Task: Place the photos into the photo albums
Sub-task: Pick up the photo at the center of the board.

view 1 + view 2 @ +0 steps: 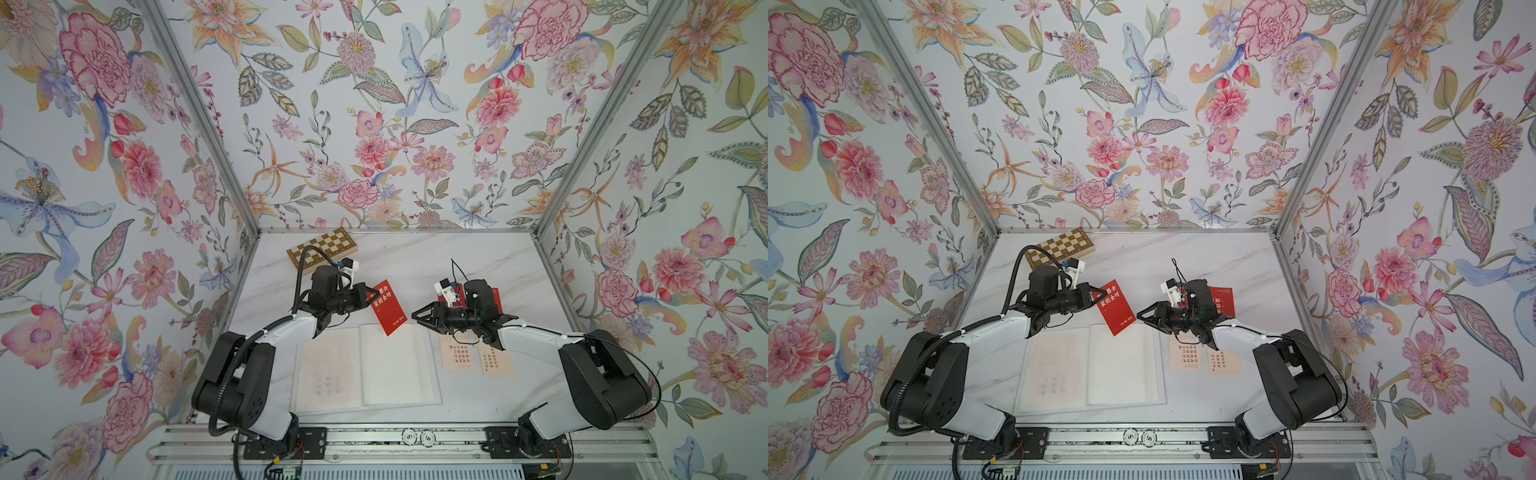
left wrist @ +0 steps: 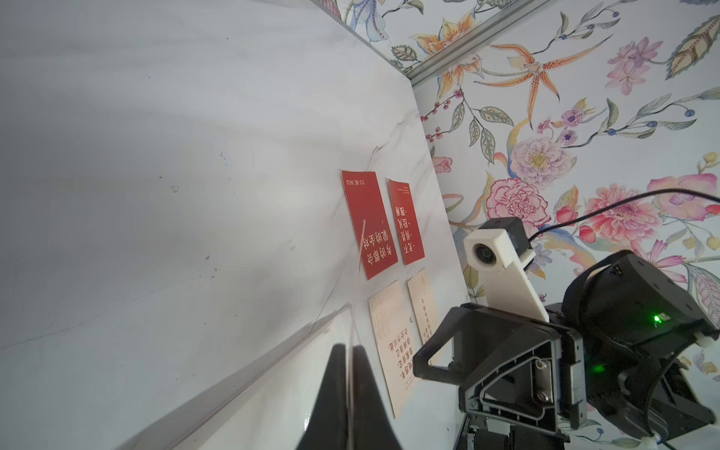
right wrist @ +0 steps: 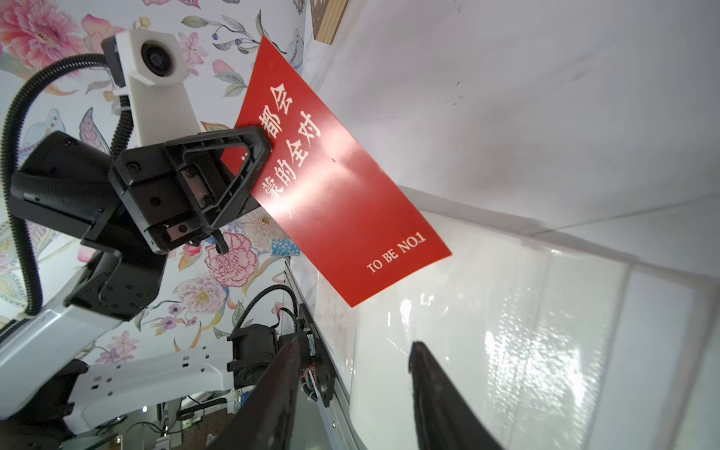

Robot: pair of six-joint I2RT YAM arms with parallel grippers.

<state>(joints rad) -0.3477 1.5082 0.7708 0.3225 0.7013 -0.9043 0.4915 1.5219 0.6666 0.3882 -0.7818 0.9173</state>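
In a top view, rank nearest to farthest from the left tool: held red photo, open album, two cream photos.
1. red photo: gripped in the left tool.
2. photo album: open on the table, just beneath it.
3. cream photos: flat on the table past the album's right edge, near the right arm.

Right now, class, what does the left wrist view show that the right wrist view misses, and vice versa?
Left wrist only: two red cards and two cream cards flat on the table. Right wrist only: the printed face of the held card and a chessboard corner. Both: the held card, the left gripper shut on it, the open right gripper, the album.
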